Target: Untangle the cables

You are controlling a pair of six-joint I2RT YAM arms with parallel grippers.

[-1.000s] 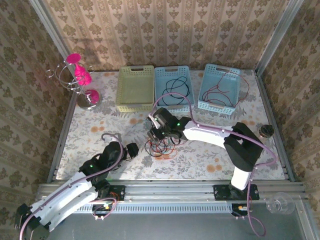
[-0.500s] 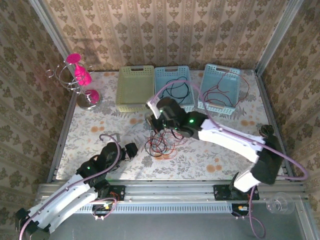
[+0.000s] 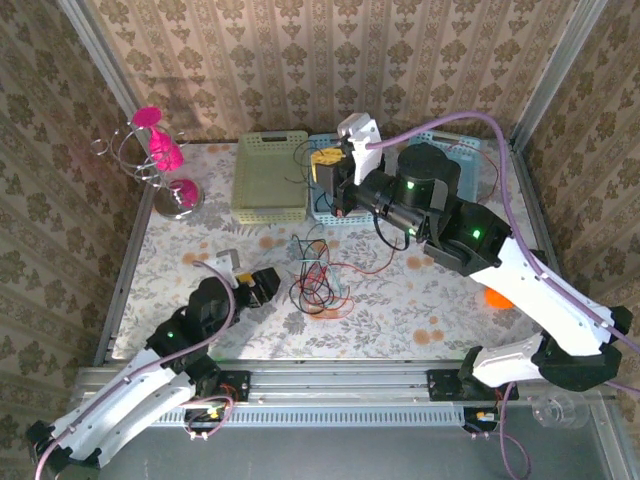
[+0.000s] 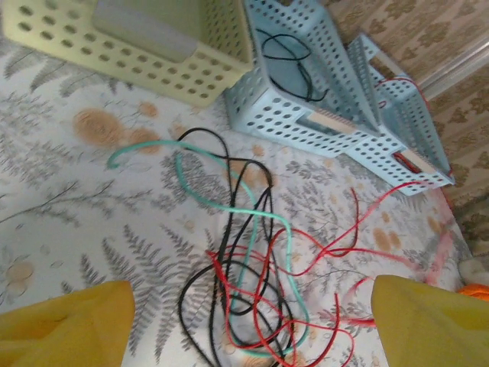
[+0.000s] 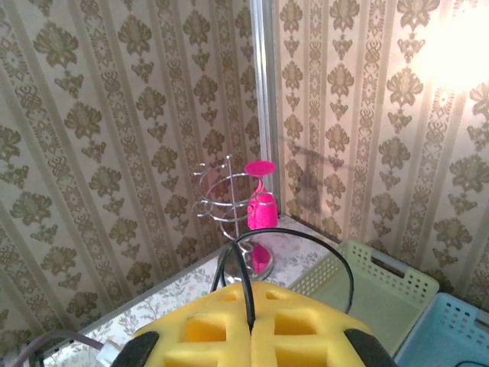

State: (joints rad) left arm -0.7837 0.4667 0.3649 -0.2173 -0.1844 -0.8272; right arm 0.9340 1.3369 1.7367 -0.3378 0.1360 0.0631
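Note:
The cables [image 3: 318,282] lie in a loose tangle of red, black and teal strands mid-table; in the left wrist view the cables [image 4: 256,283] spread between my two yellow fingertips [image 4: 69,325]. My left gripper [image 3: 264,285] stands open just left of the tangle, low over the table, holding nothing. My right gripper [image 3: 324,166] is raised high over the baskets, its yellow pads [image 5: 306,336] shut on one black cable [image 5: 344,257]. That cable arches up out of the pads in a loop, and a thin black strand [image 3: 303,200] hangs down towards the tangle.
Three baskets stand at the back: a yellow-green one [image 3: 268,178], a light blue one [image 4: 306,107] holding a black cable, and another blue one [image 4: 397,130] with red cable. A wire stand with pink cups [image 3: 160,160] occupies the back left corner. A small orange thing [image 3: 497,297] lies right.
My right gripper closed on a black cable at the tangle, then rose and swung back over the baskets, drawing the strand up. My left gripper rose a little, jaws slightly wider.

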